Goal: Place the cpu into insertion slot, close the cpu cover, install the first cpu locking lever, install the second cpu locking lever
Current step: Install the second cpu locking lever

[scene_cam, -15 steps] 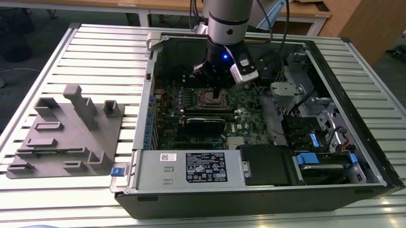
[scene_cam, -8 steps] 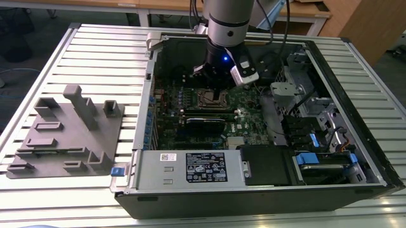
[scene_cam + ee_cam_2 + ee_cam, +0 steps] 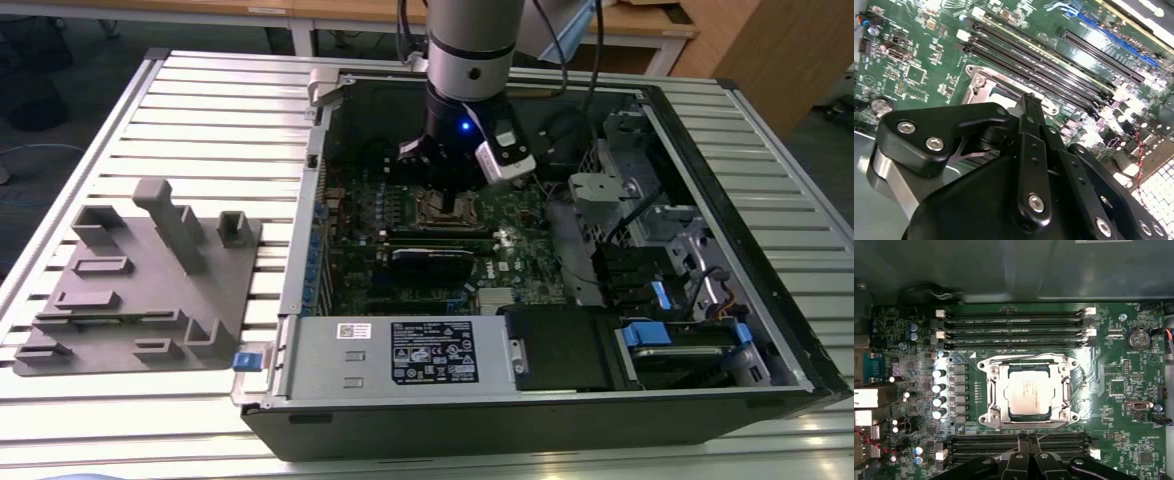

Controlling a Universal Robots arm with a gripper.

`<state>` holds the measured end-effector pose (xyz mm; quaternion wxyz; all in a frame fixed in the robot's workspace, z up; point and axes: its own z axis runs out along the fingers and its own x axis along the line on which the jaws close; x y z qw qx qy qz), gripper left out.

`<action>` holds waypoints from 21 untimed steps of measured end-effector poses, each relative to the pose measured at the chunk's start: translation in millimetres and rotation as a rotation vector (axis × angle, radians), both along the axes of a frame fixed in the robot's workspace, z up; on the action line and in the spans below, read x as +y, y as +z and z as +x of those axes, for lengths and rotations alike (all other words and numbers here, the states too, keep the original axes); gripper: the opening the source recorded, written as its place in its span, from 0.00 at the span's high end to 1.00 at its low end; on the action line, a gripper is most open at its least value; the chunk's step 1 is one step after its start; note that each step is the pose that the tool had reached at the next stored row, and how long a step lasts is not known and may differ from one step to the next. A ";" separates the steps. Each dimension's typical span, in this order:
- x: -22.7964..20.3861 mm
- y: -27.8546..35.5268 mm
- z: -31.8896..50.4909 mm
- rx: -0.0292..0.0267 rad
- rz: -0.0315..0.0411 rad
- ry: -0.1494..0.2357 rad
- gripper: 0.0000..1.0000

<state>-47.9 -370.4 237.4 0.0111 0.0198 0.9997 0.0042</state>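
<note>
First wrist view: cpu (image 3: 1027, 395) near pincer (image 3: 1027, 439)

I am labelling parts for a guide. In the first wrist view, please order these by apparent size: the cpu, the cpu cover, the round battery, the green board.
1. green board
2. cpu cover
3. cpu
4. round battery
All four lie at about the same depth from the camera, so nearness does not upset this order.

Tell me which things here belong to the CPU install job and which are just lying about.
Job in hand:
cpu, seated flat
cpu cover, lying down around the cpu
gripper, shut, close beside the cpu cover

Just lying about:
memory slots
coin cell battery
power supply
grey holder block
</note>
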 end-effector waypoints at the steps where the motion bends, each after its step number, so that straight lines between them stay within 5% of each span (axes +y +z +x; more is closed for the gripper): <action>1: -0.1 -0.3 -1.6 -0.0006 0.0000 0.000 0.89; 10: -1.2 -7.9 -5.4 -0.0008 0.0002 0.000 0.89; 21: -1.2 -8.4 -5.5 -0.0008 0.0002 0.000 0.89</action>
